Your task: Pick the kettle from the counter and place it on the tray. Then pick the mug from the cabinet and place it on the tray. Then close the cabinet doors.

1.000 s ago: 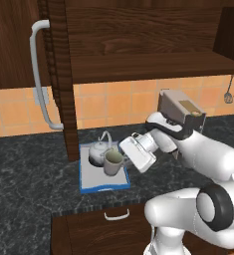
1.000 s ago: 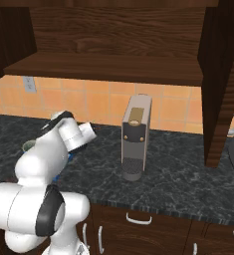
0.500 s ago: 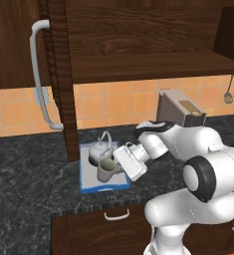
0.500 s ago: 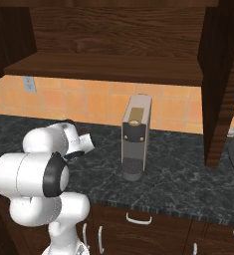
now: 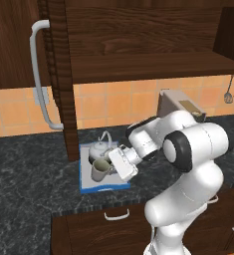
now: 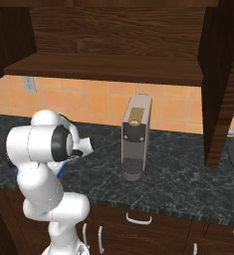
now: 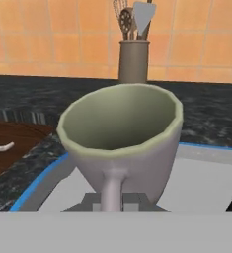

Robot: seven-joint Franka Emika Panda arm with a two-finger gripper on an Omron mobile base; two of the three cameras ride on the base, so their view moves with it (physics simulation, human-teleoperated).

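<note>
So the hand point(image 5: 117, 164) is clamped on the mug point(image 5: 100, 170) by its handle, holding it low over the tray point(image 5: 104, 186), right beside the kettle point(image 5: 99, 149). Mug placement nearly done, I'd say: lower, release, then shut the cabinet doors point(image 5: 56, 79).

Arm folded low, gripper closed on the mug handle

The white arm rises from the base, bends at the large dark elbow joint and reaches forward and down toward the tray point(image 5: 88, 187). The forearm lies nearly level above the counter to the right of the tray, and the wrist is turned so the hand points to the left side. The gripper point(image 5: 110, 166) sits just right of the mug point(image 5: 99, 169), over the tray, with its jaws nearly shut around the mug's handle. In the hand view the mug point(image 7: 121, 138) stands upright right in front of the fingers, its handle toward them.
</note>
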